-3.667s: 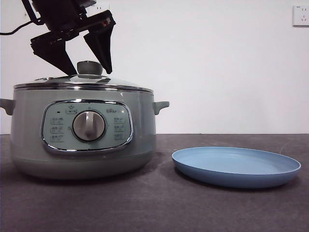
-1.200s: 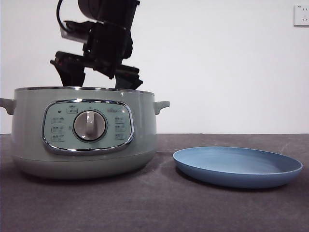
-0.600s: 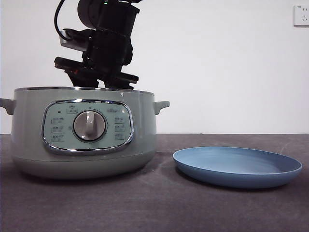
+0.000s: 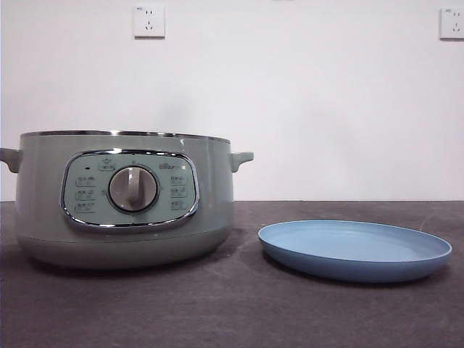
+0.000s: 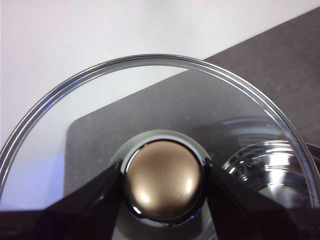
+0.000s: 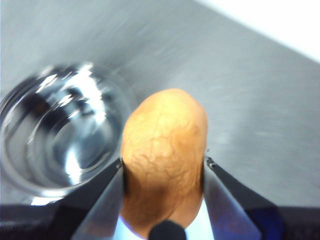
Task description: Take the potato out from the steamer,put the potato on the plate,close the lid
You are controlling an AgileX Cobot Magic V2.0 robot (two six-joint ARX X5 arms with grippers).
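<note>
The right gripper [image 6: 162,167] hangs above the open, large round sage-green steamer [image 4: 123,199], its black jaws closed against both sides of the oval orange-brown potato [image 6: 164,160], lifted clear of the shiny pot interior (blurred in the right wrist view). The left gripper [image 5: 162,180] clamps the chrome-capped knob of the domed glass lid [image 5: 150,95], held aloft. The wide, shallow blue plate [image 4: 355,249] lies bare beside the steamer; neither arm shows in the front view

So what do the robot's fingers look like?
Each gripper has two black fingers. On the left gripper they are matte, wedge-shaped and taper to blunt tips. On the right gripper the fingers show flat, greyish, shiny inner faces. No cables or markings show on the fingers in these views.
</note>
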